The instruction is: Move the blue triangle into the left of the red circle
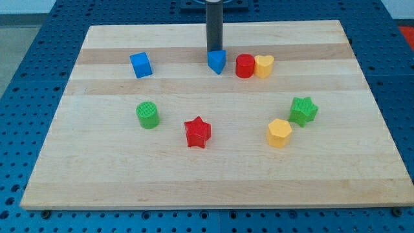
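Note:
The blue triangle (217,61) sits near the view's top, just left of the red circle (244,66), with a small gap between them. My tip (214,50) is at the triangle's top edge, touching or nearly touching it from the view's top. A yellow heart (264,65) touches the red circle on its right.
A blue cube (140,65) lies at the upper left. A green cylinder (148,114) and a red star (198,132) lie lower down. A green star (303,110) and a yellow hexagon (279,133) lie at the right. The wooden board (207,181) has edges all around.

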Action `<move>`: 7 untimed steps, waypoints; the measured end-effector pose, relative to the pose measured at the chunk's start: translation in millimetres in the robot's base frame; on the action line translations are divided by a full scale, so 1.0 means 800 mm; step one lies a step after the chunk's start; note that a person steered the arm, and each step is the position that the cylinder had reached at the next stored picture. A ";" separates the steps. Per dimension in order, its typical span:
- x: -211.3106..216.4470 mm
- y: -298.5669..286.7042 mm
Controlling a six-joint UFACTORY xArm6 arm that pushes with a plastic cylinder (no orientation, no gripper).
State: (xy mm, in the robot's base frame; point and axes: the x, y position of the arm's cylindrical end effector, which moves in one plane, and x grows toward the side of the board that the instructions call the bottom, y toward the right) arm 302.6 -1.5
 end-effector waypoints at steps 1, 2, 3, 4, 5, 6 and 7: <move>0.020 0.000; 0.022 0.000; -0.006 -0.013; -0.006 -0.082; 0.032 -0.132; 0.078 -0.135; 0.090 -0.119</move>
State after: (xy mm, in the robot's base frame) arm 374.5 -96.4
